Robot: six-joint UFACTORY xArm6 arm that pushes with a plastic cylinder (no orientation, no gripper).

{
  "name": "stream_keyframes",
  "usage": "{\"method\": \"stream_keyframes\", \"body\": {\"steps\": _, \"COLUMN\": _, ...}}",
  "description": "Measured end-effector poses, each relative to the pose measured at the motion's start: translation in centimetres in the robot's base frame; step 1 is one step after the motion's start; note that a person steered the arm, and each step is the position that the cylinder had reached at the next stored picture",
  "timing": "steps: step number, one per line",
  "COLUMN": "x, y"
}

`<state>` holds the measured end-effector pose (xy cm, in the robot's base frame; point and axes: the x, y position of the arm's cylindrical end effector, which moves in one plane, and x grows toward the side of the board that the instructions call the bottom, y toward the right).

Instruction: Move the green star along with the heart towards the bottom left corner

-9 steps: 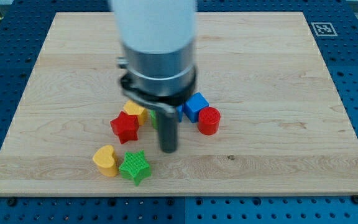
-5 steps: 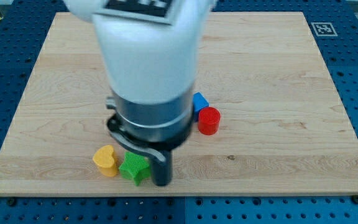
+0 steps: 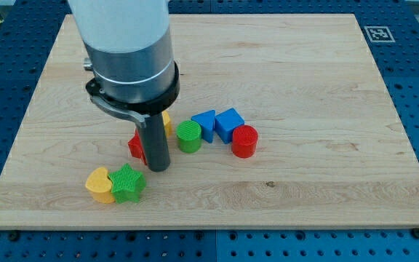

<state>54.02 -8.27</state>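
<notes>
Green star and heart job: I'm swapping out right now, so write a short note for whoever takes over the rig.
My tip is on the board, just up and to the view's right of the green star, apart from it.
The green star touches the yellow heart on its left; both sit near the board's bottom edge, left of centre.
Behind the rod: a red star and a yellow block, both partly hidden. Green cylinder, two blue blocks and red cylinder line up to the right.
Done: the pair is together and partway there.
Left: push both on to the bottom left corner.
</notes>
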Motion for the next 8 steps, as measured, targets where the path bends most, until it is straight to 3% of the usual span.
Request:
{"method": "stream_keyframes", "body": {"steps": 3, "x": 1.4, "y": -4.2}}
{"method": "stream_keyframes", "body": {"steps": 5, "x": 0.8, "y": 5.3}}
{"method": "stream_keyframes", "body": {"steps": 6, "x": 3.5, "y": 7.0}}
{"method": "stream_keyframes", "body": {"steps": 8, "x": 4.8, "y": 2.8}}
